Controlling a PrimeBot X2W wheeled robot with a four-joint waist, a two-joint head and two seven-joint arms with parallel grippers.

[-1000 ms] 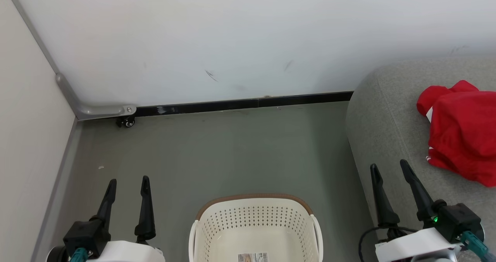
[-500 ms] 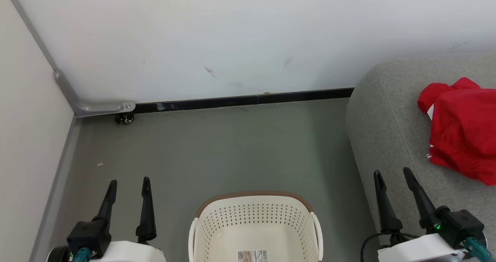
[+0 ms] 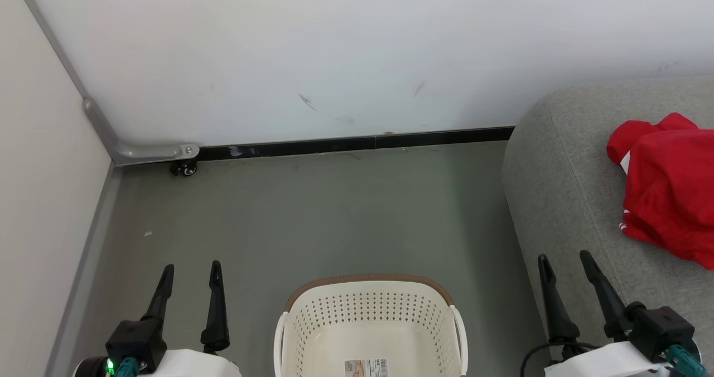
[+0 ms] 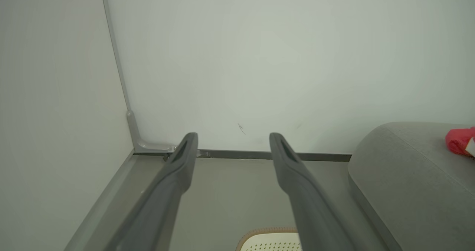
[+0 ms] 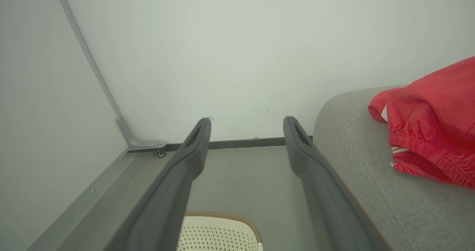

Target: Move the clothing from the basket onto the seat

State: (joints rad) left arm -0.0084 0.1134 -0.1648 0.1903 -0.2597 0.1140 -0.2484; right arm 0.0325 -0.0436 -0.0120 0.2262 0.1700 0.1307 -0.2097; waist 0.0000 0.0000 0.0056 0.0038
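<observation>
My left end effector and right end effector both stand open. Red clothing lies heaped on the grey seat, back from its rounded edge. The basket stands on the floor.

Your left gripper and right gripper: long black tapered fingers, black mounts, white forearms, teal plugs (green light on left).
</observation>
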